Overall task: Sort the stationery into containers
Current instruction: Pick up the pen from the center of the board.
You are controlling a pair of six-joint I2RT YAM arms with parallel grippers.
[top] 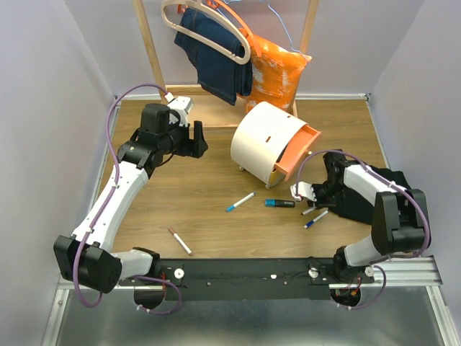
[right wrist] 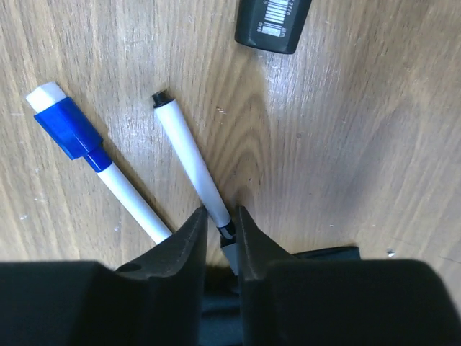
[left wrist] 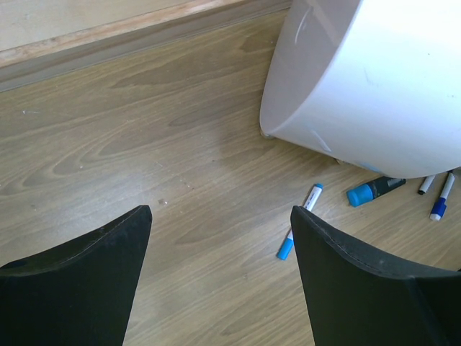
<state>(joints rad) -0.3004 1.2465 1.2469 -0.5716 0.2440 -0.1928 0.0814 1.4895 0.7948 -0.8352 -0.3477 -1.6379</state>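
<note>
Red-capped pen (top: 180,241): lies alone on the table (top: 209,180), nearest the arm bases.
White pen (right wrist: 189,162): slim, black-tipped, flat on the wood just beside a blue-capped pen (right wrist: 97,162).
Right gripper (right wrist: 222,229): arm bent low, fingers pinching the white pen's near end.
Marker (top: 279,203): black, blue cap; its barcode label shows only in the right wrist view.
Cabinet (top: 266,140): cream, round-topped, orange drawer (top: 299,150) sticking out.
Left gripper (top: 193,138): held left of the cabinet, fingers spread wide, holding nothing.
</note>
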